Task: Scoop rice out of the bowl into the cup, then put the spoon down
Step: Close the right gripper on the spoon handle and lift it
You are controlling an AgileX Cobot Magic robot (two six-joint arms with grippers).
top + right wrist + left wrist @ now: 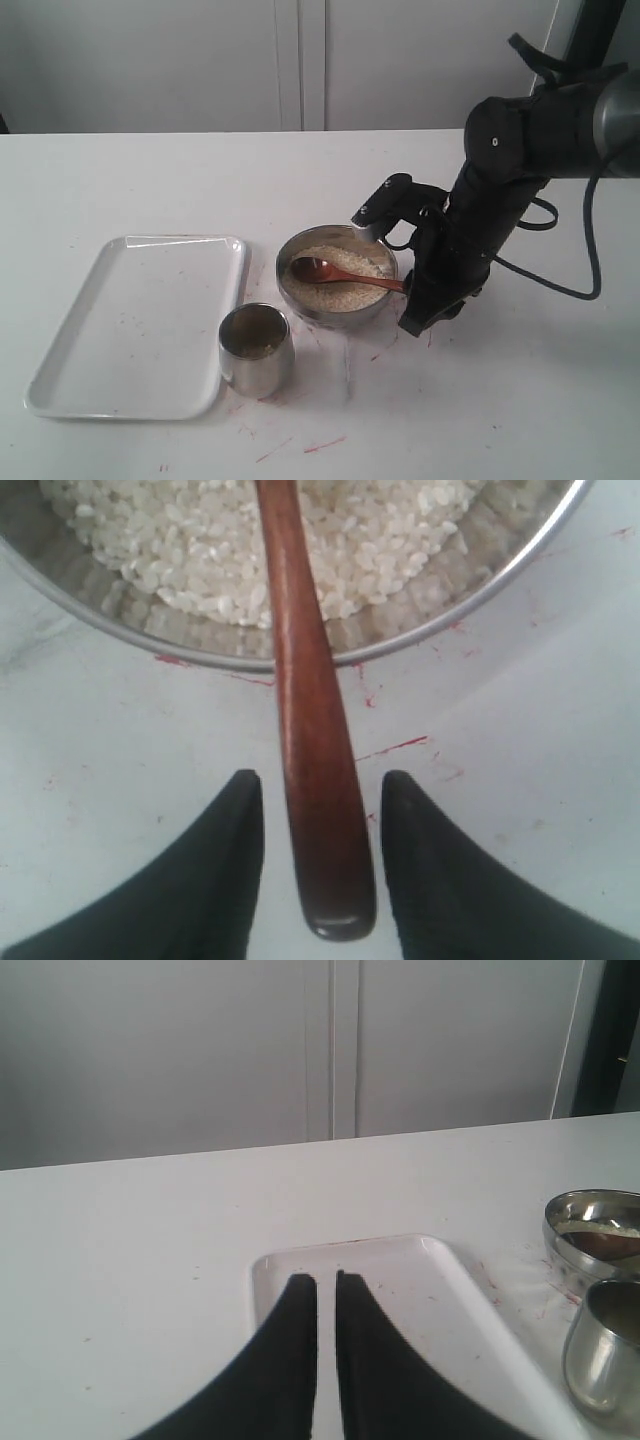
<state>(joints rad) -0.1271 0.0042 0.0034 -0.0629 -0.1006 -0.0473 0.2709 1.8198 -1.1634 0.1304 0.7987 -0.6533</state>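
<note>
L gripper (326, 1278) (wrist view only), nearest item: jaws drawn close, a thin slit btw. them. Its tips overlap the far end of the tray (400, 1290).

Cup (256, 350): upright on the table (500, 400). Of the vessels it stands closest to the front edge, approx. mid-width, just beside the tray's right long side. Interior dark; contents not resolvable.

Tray: white, rectangular, toward the front-left corner, long axis running front to back.

Red streaks (325, 443): scattered on the table btw. front edge and bowl (330, 316), w/ more beside the bowl's right side.

Bowl: just behind and right of the cup, near table centre. Cup and bowl very near; contact cannot be told.

Rice (340, 296): low mound filling the bowl.

Spoon (350, 277): round end rests on the rice, on the side toward the table's left edge. The handle crosses the bowl's rim on the right and juts out above the table.

R gripper (322, 778): low over the table just right of the bowl, at the handle's free end. Jaws spread, one finger (225, 880) on each side of the handle, w/ a narrow gap on both sides, so no pinch.

R arm (500, 170): black, rises from the gripper toward the far right of the table.

Wall (150, 60): pale panels w/ a vertical seam, beyond the far edge.
</note>
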